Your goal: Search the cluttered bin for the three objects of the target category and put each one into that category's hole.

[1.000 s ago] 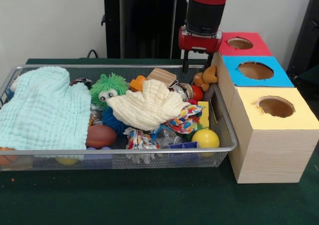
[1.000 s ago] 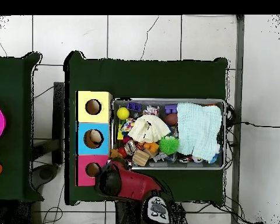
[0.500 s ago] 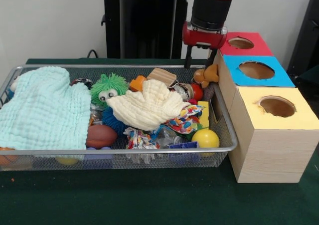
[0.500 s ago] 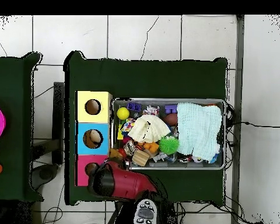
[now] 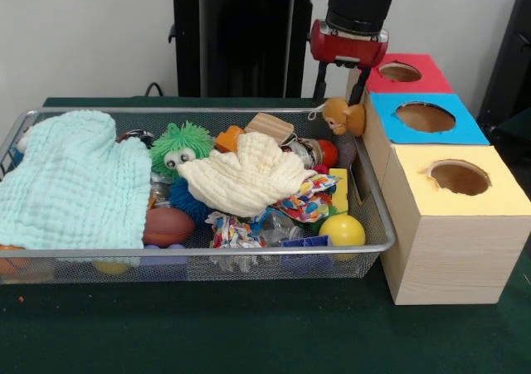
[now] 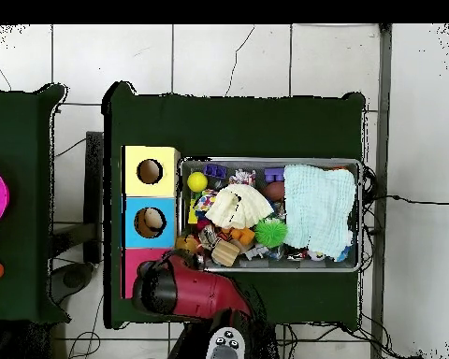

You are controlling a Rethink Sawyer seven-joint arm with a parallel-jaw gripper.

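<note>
Green cloth covers the table [image 5: 249, 332] nearest my camera, and on it sits the wire bin [image 5: 207, 250], packed with clutter. At its front rail I see a yellow ball [image 5: 342, 230] and a brown ball [image 5: 168, 225]. A mint cloth [image 5: 70, 183] drapes the left end, a cream cloth [image 5: 245, 179] lies over the middle, and a green fuzzy toy [image 5: 182, 146] pokes up between them. Just right of the bin stands the sorting box: yellow hole [image 5: 459, 177] nearest, blue hole [image 5: 426, 116] next, red hole [image 5: 400, 71] farthest. At the bin's far right corner the gripper [image 5: 340, 92] is clenched on a small brown animal toy [image 5: 342, 117], which hangs clear of the clutter, just beside the blue section's edge.
</note>
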